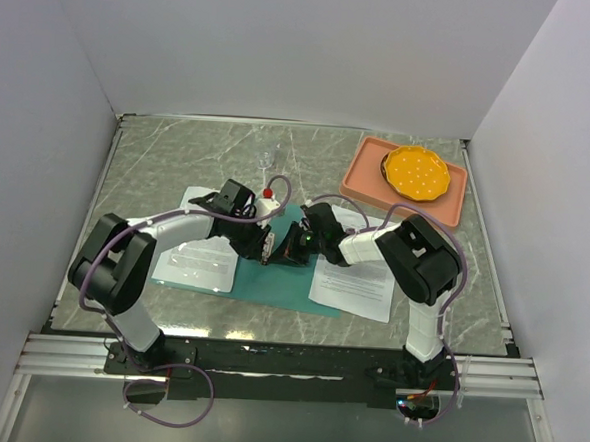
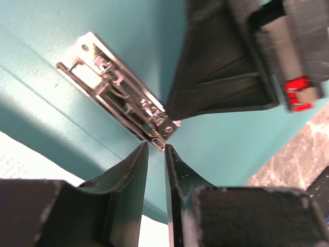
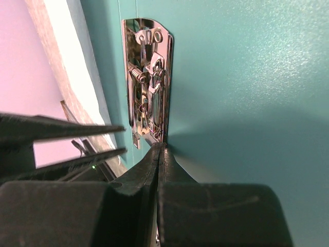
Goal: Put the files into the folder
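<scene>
The left pincer [image 2: 154, 149] is narrowed to a thin slit with nothing between its tips, which sit just short of the metal clip [image 2: 121, 90] on the open folder [image 1: 261, 284]. The right pincer [image 3: 160, 148] is pressed fully together, its tip touching the same end of the clip from the opposite side. One of the files [image 1: 354, 280] lies flat on the worktop [image 1: 169, 153] under the right pincer's arm, the other sheet [image 1: 200, 260] beside the left pincer's arm, overlapping the folder.
</scene>
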